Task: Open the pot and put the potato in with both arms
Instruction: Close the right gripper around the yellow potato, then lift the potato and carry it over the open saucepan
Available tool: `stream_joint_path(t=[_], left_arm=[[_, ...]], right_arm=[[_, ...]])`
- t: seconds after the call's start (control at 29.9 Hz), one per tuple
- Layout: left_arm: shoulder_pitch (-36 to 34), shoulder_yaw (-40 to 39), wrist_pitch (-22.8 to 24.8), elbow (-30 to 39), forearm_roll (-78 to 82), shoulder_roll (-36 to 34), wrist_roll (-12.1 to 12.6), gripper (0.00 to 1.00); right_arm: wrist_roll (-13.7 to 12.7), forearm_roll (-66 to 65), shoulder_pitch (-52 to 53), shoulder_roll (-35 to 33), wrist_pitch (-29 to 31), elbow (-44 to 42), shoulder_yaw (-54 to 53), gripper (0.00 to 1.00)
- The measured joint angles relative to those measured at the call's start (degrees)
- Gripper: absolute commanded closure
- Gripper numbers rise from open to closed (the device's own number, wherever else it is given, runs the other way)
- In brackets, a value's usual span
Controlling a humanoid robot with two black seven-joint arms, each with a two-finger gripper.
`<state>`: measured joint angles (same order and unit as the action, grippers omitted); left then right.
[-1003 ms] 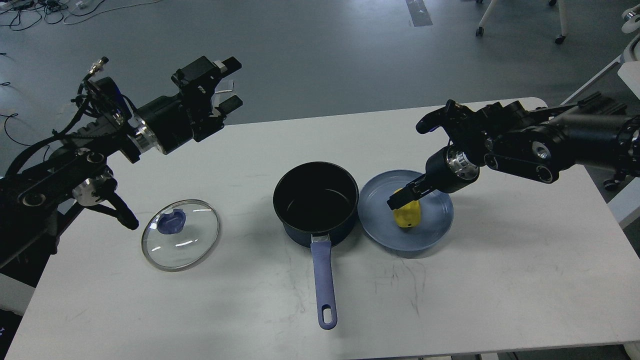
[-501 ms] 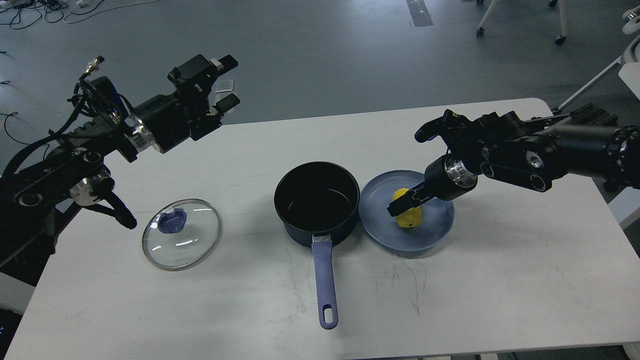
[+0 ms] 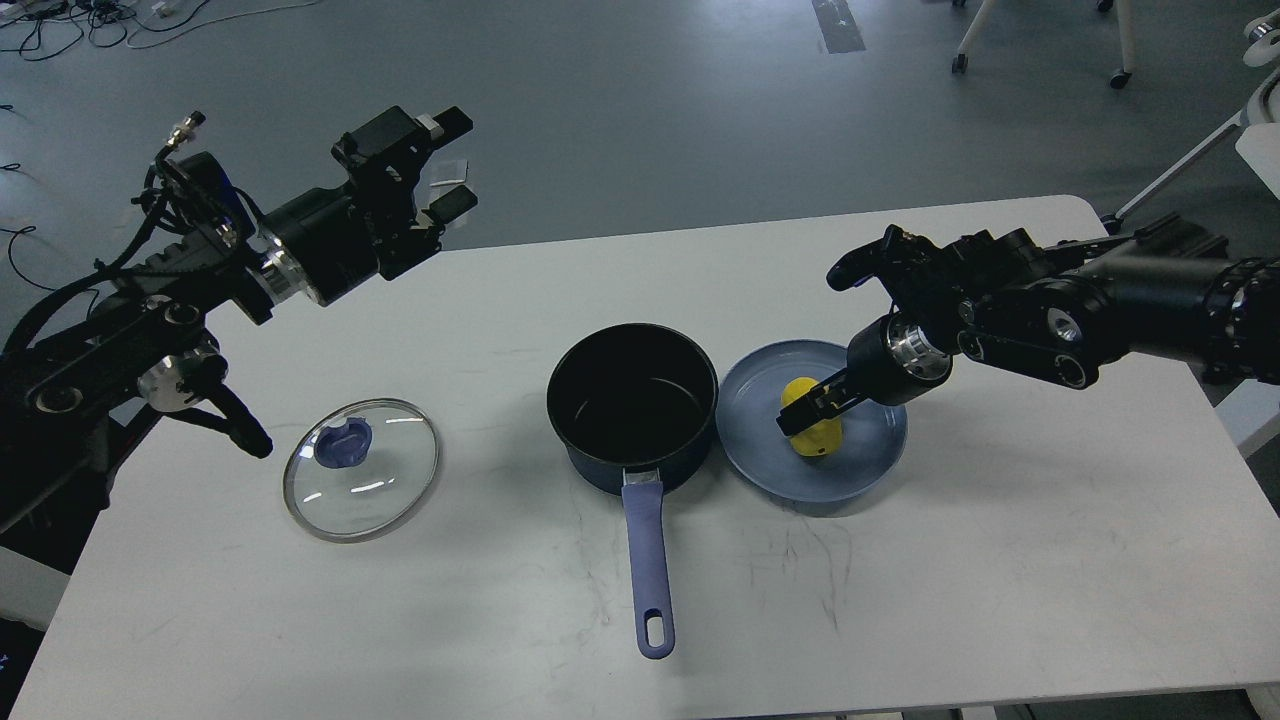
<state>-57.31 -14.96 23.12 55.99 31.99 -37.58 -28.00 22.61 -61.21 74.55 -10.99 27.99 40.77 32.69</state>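
Two arms of mine reach over the white counter, and no brand, label or writing can be read on anything here. My right jaws are down in the blue plate, their dark tips against the upper side of the yellow potato; they are too small and dark for me to tell whether they are clenched on it or only touching. That potato lies on the plate, just to the right of the pot, whose rim touches the plate's edge. The pot stands open, its black inside bare, its blue handle pointing toward me. Its glass lid with the blue knob lies flat on the counter well to the left, apart from the pot. My left jaws hang released, fingers spread, raised near the counter's far left edge, holding nothing.
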Motion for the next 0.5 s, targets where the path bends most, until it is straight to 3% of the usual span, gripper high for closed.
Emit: stream_joint_path(t=[0.5], left_arm=[[0.01,0.02,0.04,0.0,0.06,-0.24,0.0,0.02]], right_arm=[[-0.02,0.47,5.66,-3.56,0.04,2.4,-0.18,0.69]])
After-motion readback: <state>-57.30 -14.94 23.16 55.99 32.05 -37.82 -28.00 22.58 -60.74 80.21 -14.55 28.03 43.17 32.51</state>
